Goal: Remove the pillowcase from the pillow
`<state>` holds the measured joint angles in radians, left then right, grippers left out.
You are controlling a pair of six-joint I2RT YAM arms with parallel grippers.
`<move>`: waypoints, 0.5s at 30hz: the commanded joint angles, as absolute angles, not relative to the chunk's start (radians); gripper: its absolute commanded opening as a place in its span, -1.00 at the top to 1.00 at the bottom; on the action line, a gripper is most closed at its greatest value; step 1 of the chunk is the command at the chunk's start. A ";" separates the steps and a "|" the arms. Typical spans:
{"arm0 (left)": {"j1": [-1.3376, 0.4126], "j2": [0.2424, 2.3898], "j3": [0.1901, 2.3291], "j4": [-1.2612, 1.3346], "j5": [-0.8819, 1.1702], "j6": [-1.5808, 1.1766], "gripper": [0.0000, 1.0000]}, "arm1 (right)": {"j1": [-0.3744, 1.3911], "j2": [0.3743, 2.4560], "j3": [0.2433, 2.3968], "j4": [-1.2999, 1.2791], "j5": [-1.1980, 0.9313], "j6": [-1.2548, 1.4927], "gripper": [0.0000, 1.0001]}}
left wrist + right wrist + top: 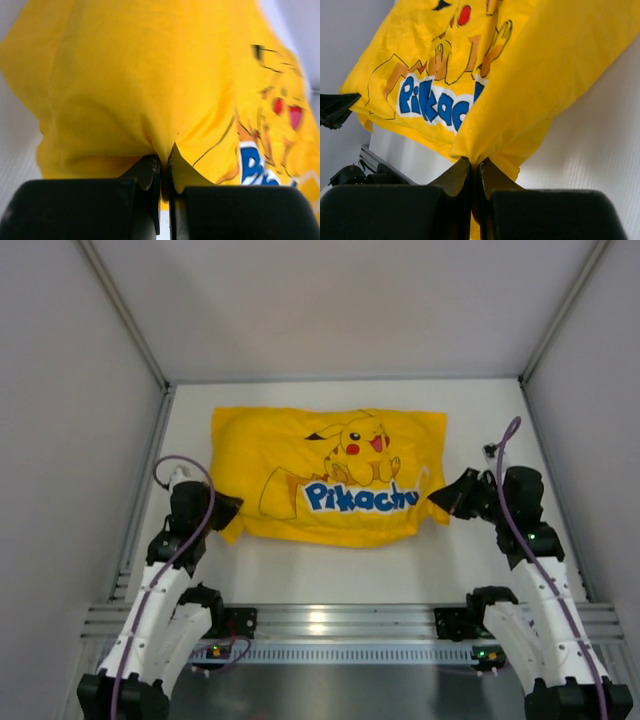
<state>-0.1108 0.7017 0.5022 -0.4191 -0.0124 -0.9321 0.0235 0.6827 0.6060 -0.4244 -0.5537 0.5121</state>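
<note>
Pikachu pillowcase (330, 475) flat on table (330, 565), print up; left pincer (234, 511) clamped on its left edge, right pincer (438, 498) clamped on right edge.

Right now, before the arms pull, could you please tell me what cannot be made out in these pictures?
- The pillow: out of sight in all three views, not inside the pillowcase.
- Which side the pillowcase opens on: no view shows it; folds hide the edges.
- Whether the left gripper and right gripper pinch one layer of cloth or both: wrist views, cloth bunches between the jaws.
- The cartoon face: blurred in the left wrist view.
</note>
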 commanded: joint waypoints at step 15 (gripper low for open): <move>-0.109 0.509 1.353 -0.733 0.230 -0.756 1.00 | 0.011 0.546 1.384 -0.748 -0.652 0.475 1.00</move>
